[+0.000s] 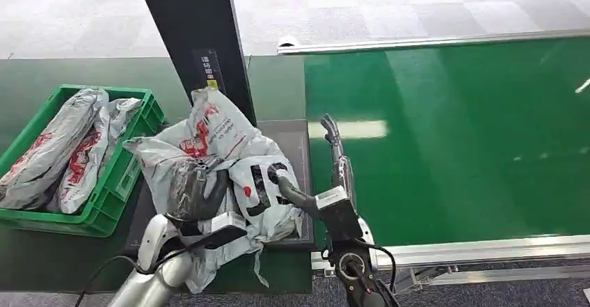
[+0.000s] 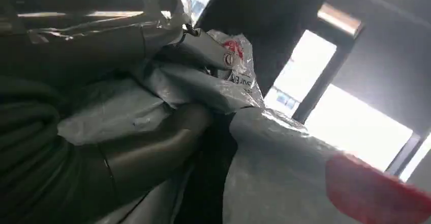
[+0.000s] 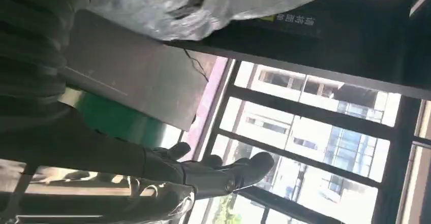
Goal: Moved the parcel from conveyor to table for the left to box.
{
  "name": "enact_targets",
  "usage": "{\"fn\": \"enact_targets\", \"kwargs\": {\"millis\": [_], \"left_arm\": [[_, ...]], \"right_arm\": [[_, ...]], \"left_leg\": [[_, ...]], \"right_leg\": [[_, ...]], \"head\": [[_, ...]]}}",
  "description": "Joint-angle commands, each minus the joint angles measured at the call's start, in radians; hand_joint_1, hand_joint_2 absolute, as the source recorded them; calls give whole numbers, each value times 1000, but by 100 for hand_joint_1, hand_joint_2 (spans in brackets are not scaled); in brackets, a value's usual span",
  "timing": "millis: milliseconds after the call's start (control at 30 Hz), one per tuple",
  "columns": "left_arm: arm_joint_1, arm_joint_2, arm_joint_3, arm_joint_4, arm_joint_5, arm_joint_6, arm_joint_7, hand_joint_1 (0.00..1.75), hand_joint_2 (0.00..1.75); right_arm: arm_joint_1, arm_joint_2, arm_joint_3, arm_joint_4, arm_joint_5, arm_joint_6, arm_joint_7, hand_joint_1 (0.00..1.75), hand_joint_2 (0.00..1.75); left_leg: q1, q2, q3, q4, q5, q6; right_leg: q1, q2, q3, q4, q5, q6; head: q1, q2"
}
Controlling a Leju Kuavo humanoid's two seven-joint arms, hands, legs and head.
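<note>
A grey plastic parcel [image 1: 216, 147] with red print lies crumpled on the dark grey plate [image 1: 289, 136] between the green crate and the conveyor. My left hand [image 1: 198, 190] grips the parcel's middle from the near side; in the left wrist view its thumb [image 2: 152, 148] presses into the plastic of the parcel [image 2: 284, 173]. My right hand [image 1: 332, 161] stands just right of the parcel at the belt's edge, fingers stretched out and holding nothing, its thumb against the bag. The right wrist view shows those straight fingers [image 3: 223, 176] and the parcel [image 3: 203, 0] beyond them.
A green crate [image 1: 118, 189] at the left holds two similar grey parcels [image 1: 66, 147]. A black post [image 1: 198, 35] rises right behind the plate. The green conveyor belt [image 1: 452, 133] spreads to the right, with a metal rail [image 1: 473, 250] along its near edge.
</note>
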Motion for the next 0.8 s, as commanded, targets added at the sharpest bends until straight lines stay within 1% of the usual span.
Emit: {"fn": "enact_targets", "kwargs": {"millis": [33,67,100,133,200,267,333,367,400,433,467,500,533,567,600,633,667,700,733,767,800], "left_arm": [[59,-40,105,-324,-13,99,-64,175,175],[60,-77,154,-367,-38,99,-87,175,175],[48,-135,236,-391,-61,99,-121,175,175],[39,-130,240,-382,-54,99,-123,175,175],[-8,-196,379,-384,-114,99,-158,175,175],[-39,-172,395,-348,-87,99,-165,175,175],[-39,-172,395,-348,-87,99,-165,175,175],[-59,-176,426,-310,-97,99,-134,175,175],[-101,-153,449,-252,-110,99,-85,175,175],[-192,-92,483,-131,-164,99,12,175,175],[-265,-47,510,-32,-173,99,30,175,175],[-368,16,526,149,-165,99,61,175,175],[-436,49,556,261,-219,99,89,175,175],[-494,70,578,355,-259,99,101,175,175],[-542,93,593,443,-319,99,137,175,175],[-588,115,599,517,-369,99,166,175,175],[-609,124,602,569,-389,99,185,175,175],[-680,165,588,716,-455,99,270,175,175],[-688,172,588,726,-450,99,265,175,175],[-693,179,590,734,-444,99,257,175,175],[-717,192,589,796,-462,99,287,175,175]], "right_arm": [[9,-26,2,0,-3,-18,-6,0,175],[14,-27,1,-3,-1,-21,-8,0,175],[15,-25,0,-4,7,-29,-9,0,175],[16,-25,1,-4,8,-30,-9,0,175],[14,-24,4,-3,16,-34,-9,0,175],[13,-23,5,-3,17,-35,-9,0,175],[13,-23,5,-3,17,-35,-9,0,175],[14,-24,5,-6,20,-40,-9,0,175],[16,-26,5,-11,21,-45,-10,0,175],[19,-28,7,-18,22,-47,-10,0,175],[19,-29,9,-22,21,-46,-9,0,175],[17,-32,12,-21,19,-49,-9,0,175],[14,-33,16,-17,17,-47,-9,0,175],[12,-32,18,-12,14,-45,-10,0,175],[9,-30,22,-8,13,-43,-10,0,175],[5,-27,27,-4,12,-40,-9,0,175],[4,-26,28,-3,11,-39,-10,0,175],[1,-27,39,-3,24,-42,-14,0,175],[1,-27,40,-4,26,-42,-13,0,175],[1,-26,41,-4,27,-43,-13,0,175],[1,-27,45,-5,29,-42,-12,0,175]], "left_leg": [[1,1,0,1,-1,1],[1,1,0,1,-1,1],[1,1,-1,1,-1,1],[1,0,-1,1,0,1],[1,1,-1,2,-1,1],[1,0,-2,2,0,1],[0,0,-1,0,0,0],[0,1,1,-1,1,1],[0,0,0,0,0,0],[0,0,1,-1,1,0],[0,-1,0,0,1,0],[0,-3,1,0,1,0],[0,-4,0,0,2,0],[1,-5,1,-1,3,0],[0,-6,1,-1,3,-1],[0,-4,2,-1,3,-1],[1,-4,2,-2,5,-1],[1,-2,2,-2,5,-1],[1,2,2,0,3,-2],[2,1,1,-1,4,-1],[2,0,1,0,4,-2]], "right_leg": [[1,-1,0,0,0,-1],[1,-1,0,0,0,-1],[1,-1,0,0,0,-1],[1,-1,-1,0,0,-1],[1,-2,0,0,0,-1],[1,-2,-1,0,0,-1],[1,-1,-1,0,0,-1],[1,-3,1,-1,1,-2],[1,-2,0,-1,0,-1],[1,-2,1,-1,0,-2],[0,-3,0,0,0,-1],[1,-5,1,0,0,-2],[0,-5,1,1,0,-1],[1,-7,1,0,0,-2],[0,-6,1,1,0,-2],[1,-4,1,0,0,-2],[1,-6,1,0,2,-3],[2,-4,1,0,3,-4],[1,-1,-1,1,3,-4],[2,-3,0,0,3,-5],[2,-3,0,1,2,-4]], "head": [[0,0],[0,0],[0,0],[0,0],[0,0],[0,0],[0,0],[0,0],[0,0],[0,0],[0,0],[0,0],[0,0],[0,0],[0,0],[1,0],[0,0],[0,0],[-1,0],[0,0],[0,0]]}}
